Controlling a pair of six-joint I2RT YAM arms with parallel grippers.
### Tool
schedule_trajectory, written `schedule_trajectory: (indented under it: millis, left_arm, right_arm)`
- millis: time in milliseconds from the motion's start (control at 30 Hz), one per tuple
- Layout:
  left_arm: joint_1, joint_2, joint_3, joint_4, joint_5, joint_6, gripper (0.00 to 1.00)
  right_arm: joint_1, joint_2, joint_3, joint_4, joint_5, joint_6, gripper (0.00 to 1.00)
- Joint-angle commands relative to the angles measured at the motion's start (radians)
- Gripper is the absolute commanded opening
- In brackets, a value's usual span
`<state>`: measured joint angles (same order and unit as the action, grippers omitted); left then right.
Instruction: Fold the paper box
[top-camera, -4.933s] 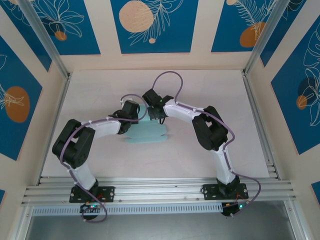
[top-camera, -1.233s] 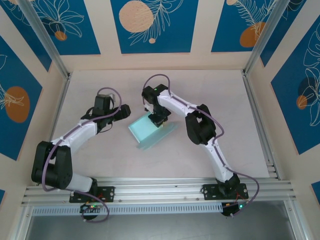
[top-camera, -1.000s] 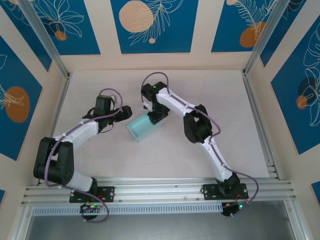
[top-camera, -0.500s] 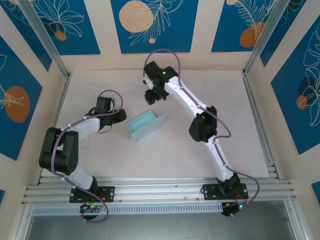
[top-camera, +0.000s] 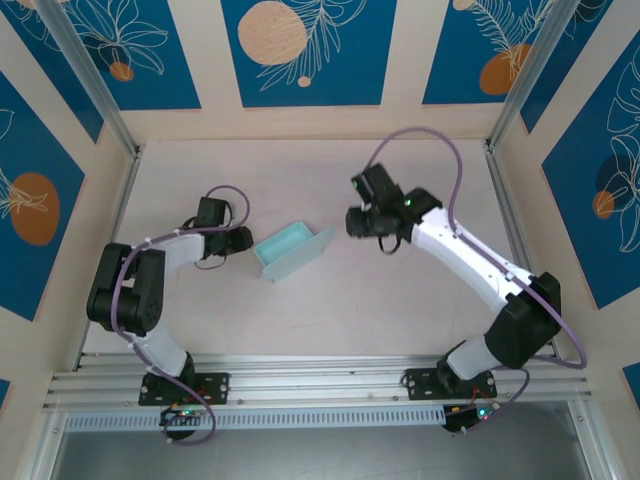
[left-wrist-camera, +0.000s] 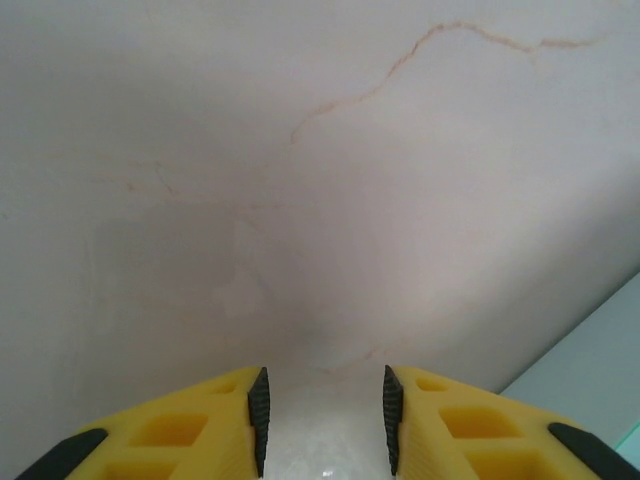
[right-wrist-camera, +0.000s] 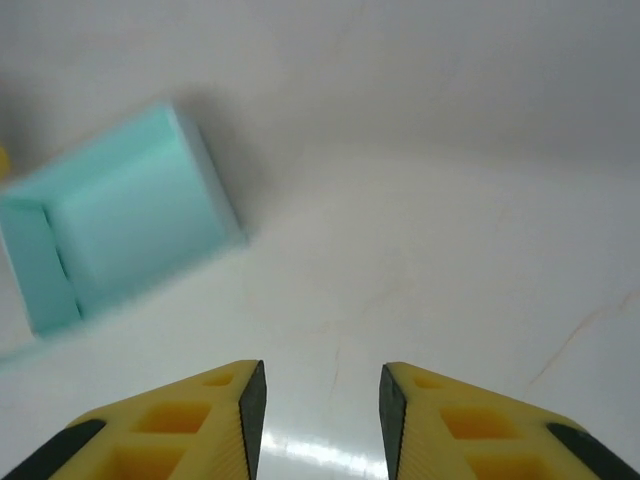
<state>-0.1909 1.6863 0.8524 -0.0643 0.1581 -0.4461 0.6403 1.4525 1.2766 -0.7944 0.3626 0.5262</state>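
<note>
**Top view with both wrist views.** The paper box (top-camera: 283, 243) sits near the middle of the table (top-camera: 400, 310), between the two arms. It is an open tray of pale blue-green card with its walls raised. One long flap (top-camera: 312, 254) stands open along the side facing the right arm.

The left gripper (top-camera: 238, 240) lies low just beside the box's left wall, not touching it. In its wrist view the jaws are spread with bare table between them, and a corner of the box (left-wrist-camera: 592, 352) shows at the right edge.

The right gripper (top-camera: 352, 222) hangs near the flap side, clear of the card. Its wrist view shows the jaws likewise spread and empty, with the box (right-wrist-camera: 120, 225) up and to the left, slightly blurred.

**Step in hand, as judged:** closing the open flap over the tray.
- Bring the right gripper in low against the flap's free edge and swing the flap over about its crease — not by pushing mid-panel, where thin card is likely to buckle.
- Brace the opposite wall with the left gripper, since so light a box will probably slide rather than fold.
- Press along the crease last.

Whether the flap carries a tuck tab cannot be told.
</note>
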Motion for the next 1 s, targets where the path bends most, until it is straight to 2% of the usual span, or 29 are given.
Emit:
schedule_trajectory:
  millis: [0,200,400,600,967]
  left_arm:
    - [-0.015,-0.010,-0.045,0.005,0.058,-0.028,0.35]
    - [-0.089,-0.061,-0.146,0.058,0.113,-0.106,0.33]
    - [-0.214,-0.122,-0.213,0.110,0.130,-0.192,0.33]
    - [-0.317,-0.132,-0.262,0.231,0.137,-0.294,0.33]
    - [-0.489,-0.016,-0.192,0.420,0.132,-0.316,0.33]
  right_arm:
    - [0.047,-0.059,-0.170,0.113,-0.053,0.210,0.36]
    - [0.072,-0.093,-0.393,0.301,-0.179,0.353,0.36]
    - [0.051,-0.016,-0.420,0.396,-0.188,0.353,0.35]
    - [-0.041,0.096,-0.346,0.464,-0.227,0.263,0.35]
    - [-0.195,0.360,-0.053,0.489,-0.399,0.070,0.35]
